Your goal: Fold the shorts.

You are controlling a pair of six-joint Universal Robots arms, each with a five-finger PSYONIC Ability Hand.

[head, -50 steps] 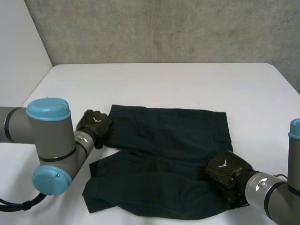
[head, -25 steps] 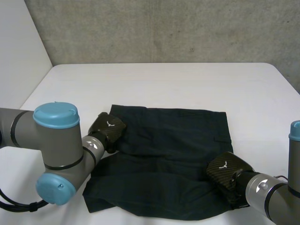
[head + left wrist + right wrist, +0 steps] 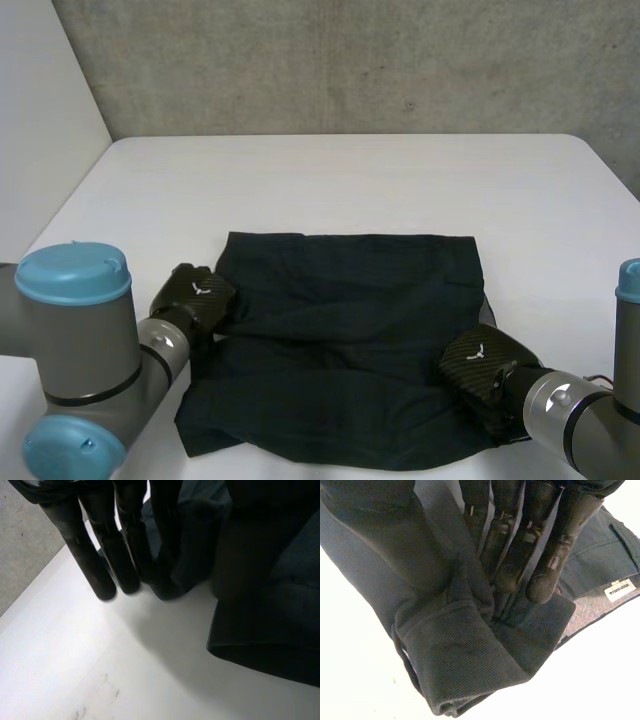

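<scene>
Dark twill shorts (image 3: 350, 330) lie rumpled on the smooth white table (image 3: 350, 180): the left hand (image 3: 195, 297) pinches their left edge between straight fingers and thumb, the right hand (image 3: 487, 370) pinches a rolled hem fold.

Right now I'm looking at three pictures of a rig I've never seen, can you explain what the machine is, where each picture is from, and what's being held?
It is a robot with two arms, each ending in a black hand. The wide picture comes from a camera between and behind the arms, looking down at a white table. On it lies a pair of dark shorts. The left hand is at their left edge; the right hand is on their near right corner. The two close pictures come from cameras on the wrists, each looking along its own palm. In the right wrist one, straight fingers appear to pinch a fold of the cloth. In the left wrist one the hand meets the cloth's edge, but I cannot tell whether it holds it.
</scene>
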